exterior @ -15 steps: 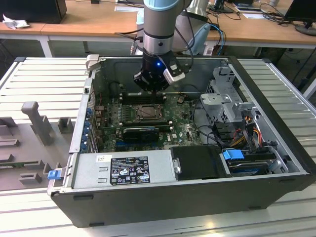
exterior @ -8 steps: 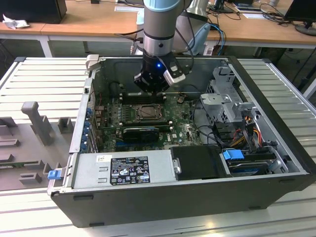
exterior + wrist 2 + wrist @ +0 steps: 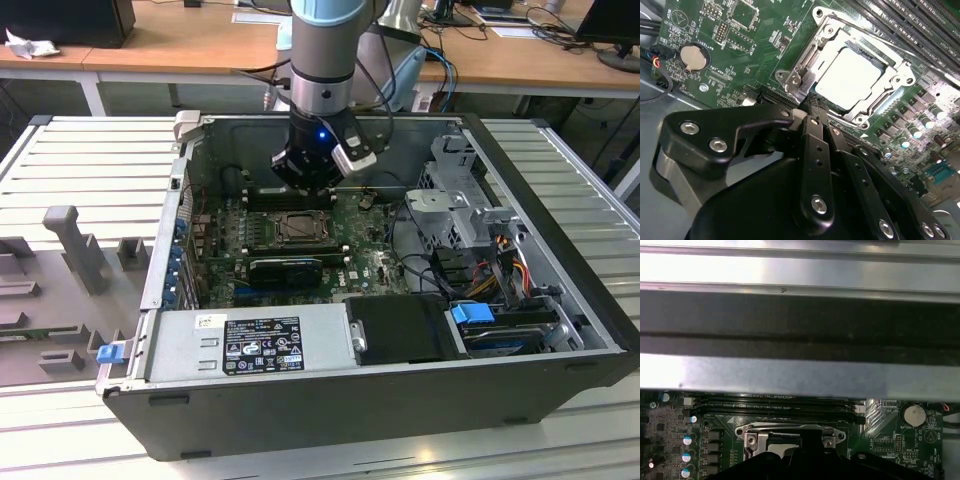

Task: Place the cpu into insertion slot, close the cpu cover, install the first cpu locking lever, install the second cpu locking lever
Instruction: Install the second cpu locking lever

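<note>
In the exterior view, one gripper is hovering just above the one insertion slot. In the second wrist view, its fingers are sitting pressed together — seemingly empty — while one cpu is lying in the slot under the cpu cover.

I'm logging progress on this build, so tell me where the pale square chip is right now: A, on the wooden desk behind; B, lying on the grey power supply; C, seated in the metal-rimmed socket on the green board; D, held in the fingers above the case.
C: in the second wrist view the pale silvery square cpu lies flat inside the silvery metal-rimmed insertion slot on the green circuit board.
</note>
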`<state>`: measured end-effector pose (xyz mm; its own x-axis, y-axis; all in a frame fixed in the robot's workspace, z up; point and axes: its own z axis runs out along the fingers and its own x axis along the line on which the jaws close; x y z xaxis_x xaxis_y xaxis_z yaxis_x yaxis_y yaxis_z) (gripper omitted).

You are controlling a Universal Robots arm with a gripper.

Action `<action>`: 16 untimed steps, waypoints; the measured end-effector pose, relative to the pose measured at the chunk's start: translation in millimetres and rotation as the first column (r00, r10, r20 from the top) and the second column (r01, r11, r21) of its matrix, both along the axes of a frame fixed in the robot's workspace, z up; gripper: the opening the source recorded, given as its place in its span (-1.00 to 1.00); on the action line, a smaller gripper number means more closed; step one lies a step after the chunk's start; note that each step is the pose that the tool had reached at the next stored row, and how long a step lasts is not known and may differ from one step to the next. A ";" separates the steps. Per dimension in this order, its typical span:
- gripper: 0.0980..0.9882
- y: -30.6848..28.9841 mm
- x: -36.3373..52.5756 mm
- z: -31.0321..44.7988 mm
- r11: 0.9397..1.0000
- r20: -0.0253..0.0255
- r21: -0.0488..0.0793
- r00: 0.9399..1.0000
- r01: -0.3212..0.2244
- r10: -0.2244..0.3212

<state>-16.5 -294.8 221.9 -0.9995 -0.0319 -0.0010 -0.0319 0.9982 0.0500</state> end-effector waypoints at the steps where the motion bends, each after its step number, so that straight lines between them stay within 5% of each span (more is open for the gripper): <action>1: -0.98 -0.1 0.0 2.3 1.000 0.000 0.000 1.000 0.000 0.000; 6: -0.98 -0.2 0.0 31.8 1.000 0.000 0.000 1.000 0.000 0.000; 10: -0.98 -4.1 0.0 36.7 1.000 0.000 0.000 1.000 0.000 0.000; 14: -0.98 -26.8 -0.8 34.6 1.000 -0.001 -0.004 1.000 0.000 0.000; 16: -0.98 -44.1 -0.9 29.7 1.000 -0.012 -0.004 1.000 0.000 0.000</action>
